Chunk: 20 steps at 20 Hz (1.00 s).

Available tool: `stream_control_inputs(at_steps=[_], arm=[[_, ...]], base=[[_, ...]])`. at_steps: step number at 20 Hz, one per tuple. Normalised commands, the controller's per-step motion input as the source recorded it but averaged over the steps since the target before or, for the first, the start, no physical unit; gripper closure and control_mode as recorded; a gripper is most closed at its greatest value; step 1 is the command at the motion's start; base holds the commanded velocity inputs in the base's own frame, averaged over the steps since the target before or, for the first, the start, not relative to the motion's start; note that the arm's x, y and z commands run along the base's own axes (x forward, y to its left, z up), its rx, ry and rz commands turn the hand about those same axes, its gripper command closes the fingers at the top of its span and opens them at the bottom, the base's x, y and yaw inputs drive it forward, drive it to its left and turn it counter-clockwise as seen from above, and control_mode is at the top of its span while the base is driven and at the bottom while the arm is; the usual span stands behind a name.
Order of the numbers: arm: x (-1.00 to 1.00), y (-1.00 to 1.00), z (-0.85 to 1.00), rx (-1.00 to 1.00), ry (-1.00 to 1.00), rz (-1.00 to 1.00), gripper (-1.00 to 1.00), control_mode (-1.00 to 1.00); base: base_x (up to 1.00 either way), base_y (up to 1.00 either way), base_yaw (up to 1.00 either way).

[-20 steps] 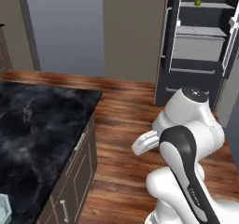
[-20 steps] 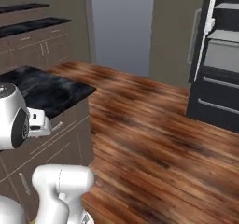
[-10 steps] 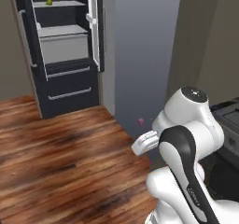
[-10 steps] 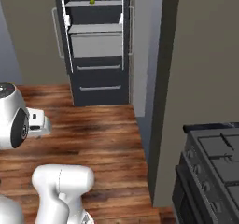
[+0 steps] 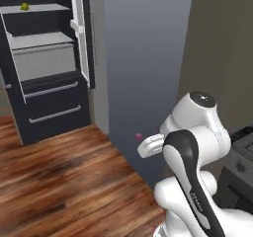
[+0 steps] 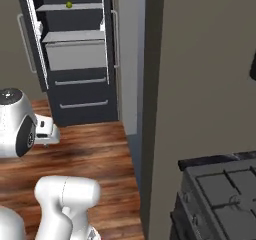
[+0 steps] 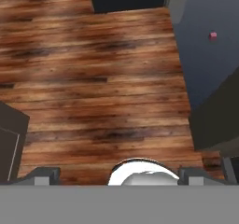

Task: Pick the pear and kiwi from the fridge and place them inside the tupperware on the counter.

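Fridge [image 5: 47,68] open at 10 o'clock, across wood floor [image 5: 64,177].
Pear [image 5: 24,6] sits on its top shelf; gripper [image 7: 116,175] fingers spread wide, holding nothing, above floor.

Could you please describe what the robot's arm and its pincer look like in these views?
The arm is glossy white with rounded, bulbous segments. A black band runs along one link, and a dark round cap tops the upper joint. A small white bracket juts from its side. In the hand view, the pincer shows two small dark grey, blocky fingertips.
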Motion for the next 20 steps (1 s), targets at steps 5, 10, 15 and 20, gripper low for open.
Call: stream_control_inputs(at_steps=[5, 10, 15, 20], arm=[[0.00, 0.00, 0.00, 0.00, 0.00, 0.00, -1.00, 1.00], [0.00, 0.00, 0.00, 0.00, 0.00, 0.00, -1.00, 1.00], [0.00, 0.00, 0.00, 0.00, 0.00, 0.00, -1.00, 1.00], [0.00, 0.00, 0.00, 0.00, 0.00, 0.00, -1.00, 1.00]], base=[[1.00, 0.00, 0.64], [1.00, -0.01, 0.24], [1.00, -0.02, 0.00], [0.99, -0.05, -0.04]])
